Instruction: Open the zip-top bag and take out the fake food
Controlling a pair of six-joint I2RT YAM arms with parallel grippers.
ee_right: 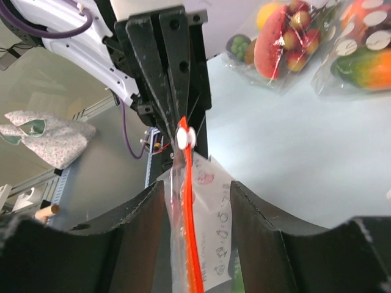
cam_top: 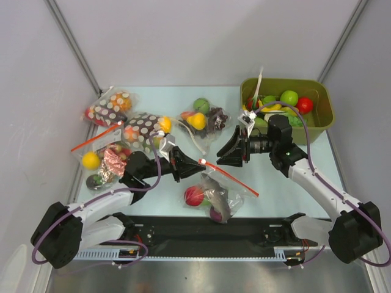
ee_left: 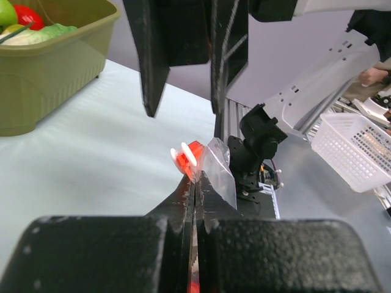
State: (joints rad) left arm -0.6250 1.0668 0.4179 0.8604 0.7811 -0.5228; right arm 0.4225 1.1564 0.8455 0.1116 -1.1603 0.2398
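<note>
The zip-top bag [cam_top: 214, 194] lies at the table's near centre, and its red-orange zip strip [cam_top: 235, 179] rises toward the left. Inside it shows fake food: a red ball [cam_top: 194, 196], a grey fish-like piece [cam_top: 217, 188] and a purple piece [cam_top: 217, 213]. My left gripper [cam_top: 197, 163] is shut on the bag's upper corner [ee_left: 217, 168], just behind the white-and-red slider [ee_left: 185, 156]. My right gripper [cam_top: 222, 157] faces it, open. In the right wrist view the zip strip [ee_right: 190, 232] and clear plastic hang between the spread fingers [ee_right: 146, 213] of the right gripper [ee_right: 195, 190], touching neither.
An olive bin [cam_top: 281, 81] with toy fruit stands at the back right. Two brown white-dotted bags [cam_top: 143, 128] [cam_top: 110, 107] and a bag with a yellow ball [cam_top: 101, 160] lie at the back left, and a bag with a green ball [cam_top: 204, 119] at the back centre. A white basket [ee_left: 357, 146] sits off the table.
</note>
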